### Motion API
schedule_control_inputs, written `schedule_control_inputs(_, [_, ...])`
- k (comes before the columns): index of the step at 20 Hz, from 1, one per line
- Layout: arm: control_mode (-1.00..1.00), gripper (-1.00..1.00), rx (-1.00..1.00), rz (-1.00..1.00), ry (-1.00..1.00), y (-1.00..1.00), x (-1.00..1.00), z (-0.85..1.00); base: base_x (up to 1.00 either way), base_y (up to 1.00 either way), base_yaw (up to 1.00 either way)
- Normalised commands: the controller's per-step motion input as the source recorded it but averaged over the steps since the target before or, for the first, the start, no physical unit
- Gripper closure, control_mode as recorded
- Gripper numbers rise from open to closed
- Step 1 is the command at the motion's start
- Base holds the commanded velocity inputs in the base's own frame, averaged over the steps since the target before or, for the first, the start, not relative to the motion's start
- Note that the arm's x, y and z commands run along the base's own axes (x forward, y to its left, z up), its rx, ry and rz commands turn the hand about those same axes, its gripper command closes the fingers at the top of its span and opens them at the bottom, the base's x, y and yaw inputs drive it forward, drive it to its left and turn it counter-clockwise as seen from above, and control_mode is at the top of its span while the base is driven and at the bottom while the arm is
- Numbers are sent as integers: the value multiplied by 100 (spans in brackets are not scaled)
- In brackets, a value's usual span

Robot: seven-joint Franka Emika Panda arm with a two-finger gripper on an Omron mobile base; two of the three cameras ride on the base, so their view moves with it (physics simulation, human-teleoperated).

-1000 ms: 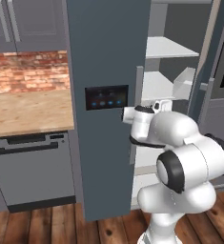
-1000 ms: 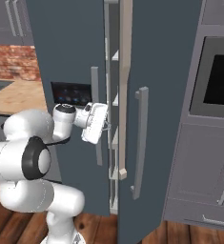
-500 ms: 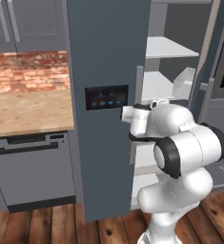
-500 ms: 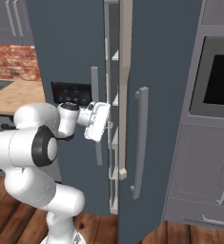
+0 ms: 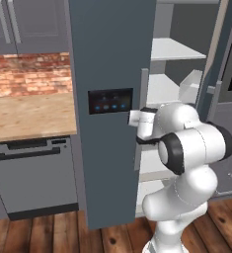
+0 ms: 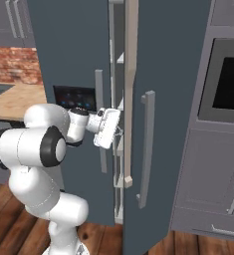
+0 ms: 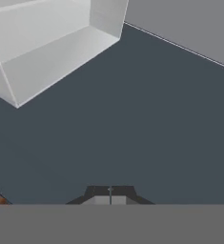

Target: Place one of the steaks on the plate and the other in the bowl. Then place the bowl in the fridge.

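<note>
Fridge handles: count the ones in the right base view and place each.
2. One handle is on the left door, just behind the shut gripper; the other handle is on the open right door. More may be hidden.

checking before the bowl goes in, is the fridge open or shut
Open: the fridge has its right door swung out, baring white shelves inside.

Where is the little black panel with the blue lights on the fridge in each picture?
Left base view: black panel mid-picture, on the fridge door, left of the handle.
Right base view: panel left of centre, above the arm.
Hand view: no panel.
Shared landmark: that silver handle.
</note>
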Motion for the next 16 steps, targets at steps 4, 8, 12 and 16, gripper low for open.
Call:
schedule_control_inputs(4, [-100,100,0,0,0,-8,19,-10,0,0,0])
schedule_control_inputs(8, [-100,100,0,0,0,0,32,-9,0,0,0])
schedule_control_inputs(12, [-100,100,0,0,0,-9,26,-7,0,0,0])
schedule_control_inputs(16, [-100,100,0,0,0,-32,4,-9,0,0,0])
